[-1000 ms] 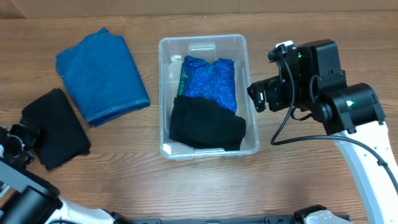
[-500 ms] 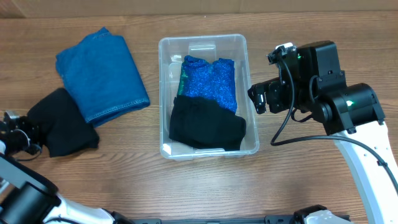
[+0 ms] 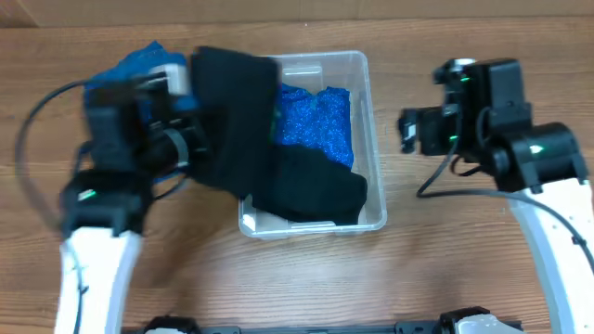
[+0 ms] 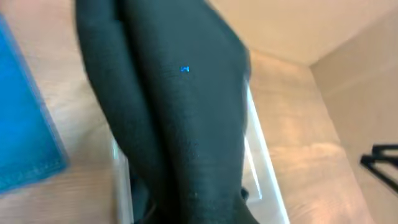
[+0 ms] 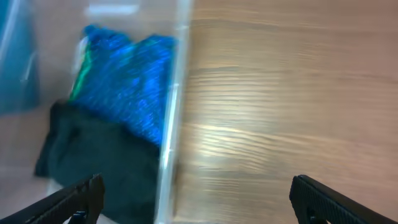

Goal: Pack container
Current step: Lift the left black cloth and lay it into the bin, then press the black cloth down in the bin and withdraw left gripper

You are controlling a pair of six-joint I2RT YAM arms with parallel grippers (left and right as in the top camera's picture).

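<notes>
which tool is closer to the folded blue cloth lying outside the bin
Left. The left tool, holding a black cloth, is above the folded blue cloth; the right tool is open beyond the container's right side, apart from it.

Blk cloth (image 3: 232, 102); sparkly blue cloth (image 3: 316, 125); clr container (image 3: 345, 57).

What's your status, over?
Left gripper shut on black cloth, over container left rim. Right gripper open, beside container. Nothing in the way.
</notes>
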